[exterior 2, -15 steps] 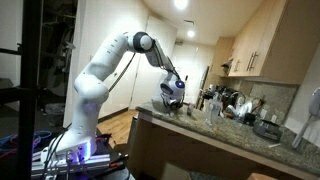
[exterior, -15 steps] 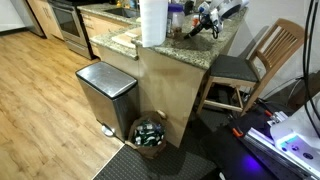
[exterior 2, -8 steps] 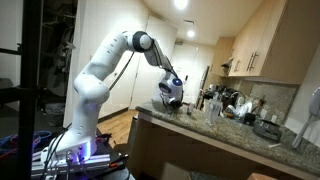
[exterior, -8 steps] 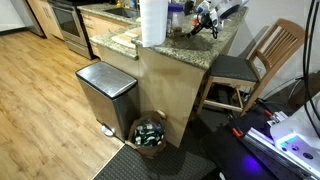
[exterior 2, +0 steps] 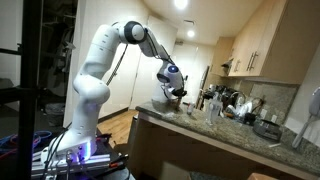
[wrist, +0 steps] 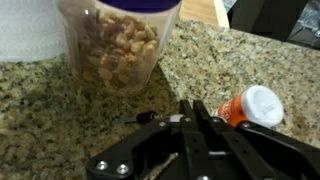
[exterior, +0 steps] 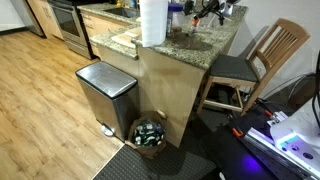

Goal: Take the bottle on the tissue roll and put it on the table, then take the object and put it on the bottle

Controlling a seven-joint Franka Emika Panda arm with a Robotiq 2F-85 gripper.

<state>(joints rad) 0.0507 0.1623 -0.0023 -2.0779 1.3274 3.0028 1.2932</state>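
Observation:
My gripper (wrist: 196, 106) reaches in from the bottom of the wrist view, its two black fingers (wrist: 187, 118) pressed together with nothing between them. Just to their right is a small orange bottle (wrist: 250, 105) with a white cap, partly hidden behind the gripper body. It seems to lie on the speckled granite table (wrist: 60, 110). Beyond stand a clear jar of nuts (wrist: 118, 45) and the white tissue roll (wrist: 25, 28). In both exterior views the gripper (exterior: 212, 10) (exterior 2: 175, 90) hovers over the table (exterior: 190, 45), to the right of the tissue roll (exterior: 153, 22).
A steel pedal bin (exterior: 105, 95) and a round basket (exterior: 150, 133) stand on the floor in front of the counter. A wooden chair (exterior: 250, 60) sits at its right end. Bottles and kitchenware (exterior 2: 230, 105) crowd the far end of the table.
The jaws have closed fully, and the gripper has risen a little above the counter. The tissue roll and the jar have not moved.

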